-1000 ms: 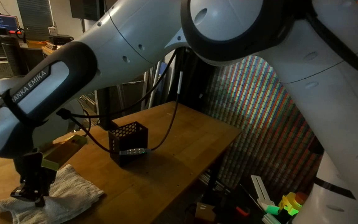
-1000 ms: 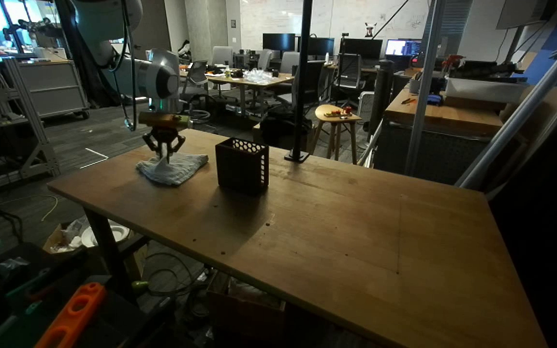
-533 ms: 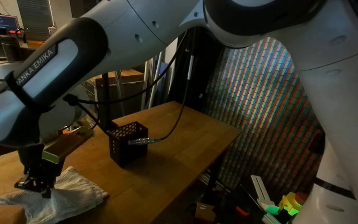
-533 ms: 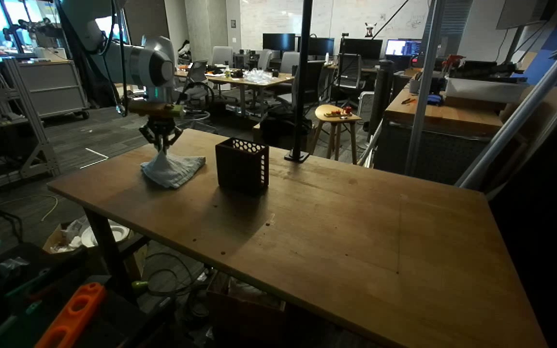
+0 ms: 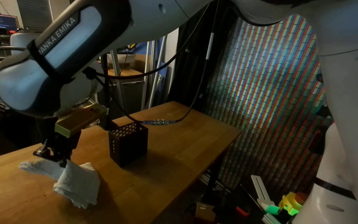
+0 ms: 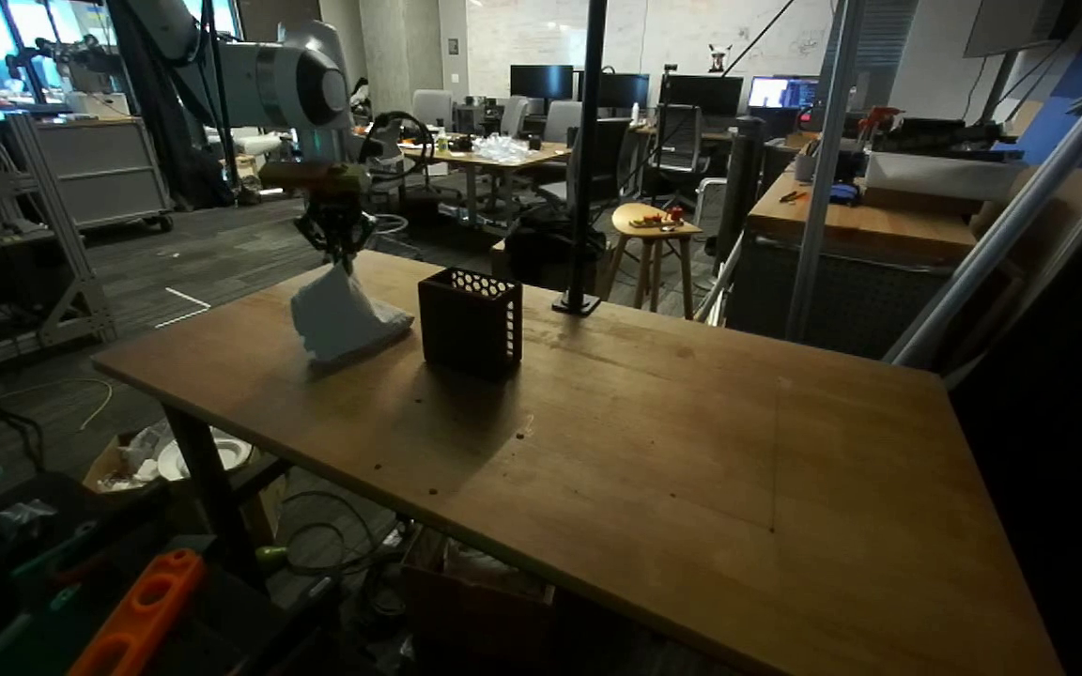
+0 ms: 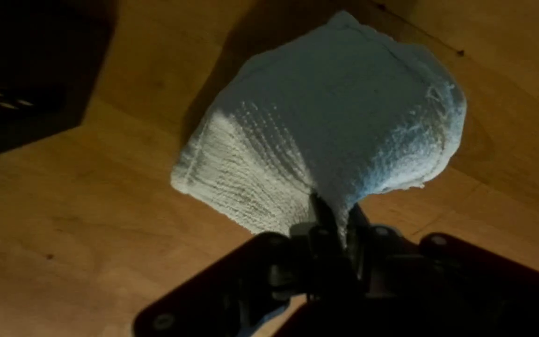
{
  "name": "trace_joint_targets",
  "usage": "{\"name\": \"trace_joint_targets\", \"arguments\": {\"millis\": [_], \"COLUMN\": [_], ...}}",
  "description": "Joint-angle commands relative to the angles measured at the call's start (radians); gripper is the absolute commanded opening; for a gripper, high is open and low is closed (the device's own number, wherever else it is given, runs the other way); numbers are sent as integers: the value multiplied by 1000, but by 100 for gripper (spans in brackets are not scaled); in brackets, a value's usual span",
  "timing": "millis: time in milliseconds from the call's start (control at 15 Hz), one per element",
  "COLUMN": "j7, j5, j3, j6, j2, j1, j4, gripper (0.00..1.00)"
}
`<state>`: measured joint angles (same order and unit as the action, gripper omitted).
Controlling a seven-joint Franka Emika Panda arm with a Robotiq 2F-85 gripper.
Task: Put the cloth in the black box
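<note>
The pale cloth (image 5: 79,183) hangs in folds from my gripper (image 5: 63,162), whose fingers are shut on a pinched part of it. In the wrist view the cloth (image 7: 339,98) spreads out beyond the gripper (image 7: 338,208), a thin fold caught between the fingertips. Its lower part still rests on the tabletop. The black box (image 6: 469,324) stands upright beside the cloth (image 6: 339,314), with its top open and holes in its sides. Only part of the box (image 7: 26,79) shows at the wrist view's left edge; its inside is mostly hidden.
The wooden table (image 6: 691,441) carries the box. A dark upright post (image 6: 586,188) is fixed at the table's edge behind the box. From the arm a black cable with a connector (image 5: 158,122) loops across the box's rim in an exterior view.
My gripper has risen with the cloth pinched in it, drawing part of the cloth up off the table into a hanging shape. The arm's cable has lifted too. The black box has stayed put.
</note>
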<state>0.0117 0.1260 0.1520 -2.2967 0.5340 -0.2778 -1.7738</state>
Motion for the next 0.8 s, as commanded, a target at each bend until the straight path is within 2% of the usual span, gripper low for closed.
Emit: {"name": "trace_joint_targets", "arguments": {"millis": [0,333,733], "j7": [-81,-177,-265], "j5": [90,207,293], "j3": [-67,-124,-137], "j6": [41,105,141], "j2": [-125,-229,-320], "j1": [-7,13,52], "j4": [-61,-87,-126], "gripper": [2,2,2]}}
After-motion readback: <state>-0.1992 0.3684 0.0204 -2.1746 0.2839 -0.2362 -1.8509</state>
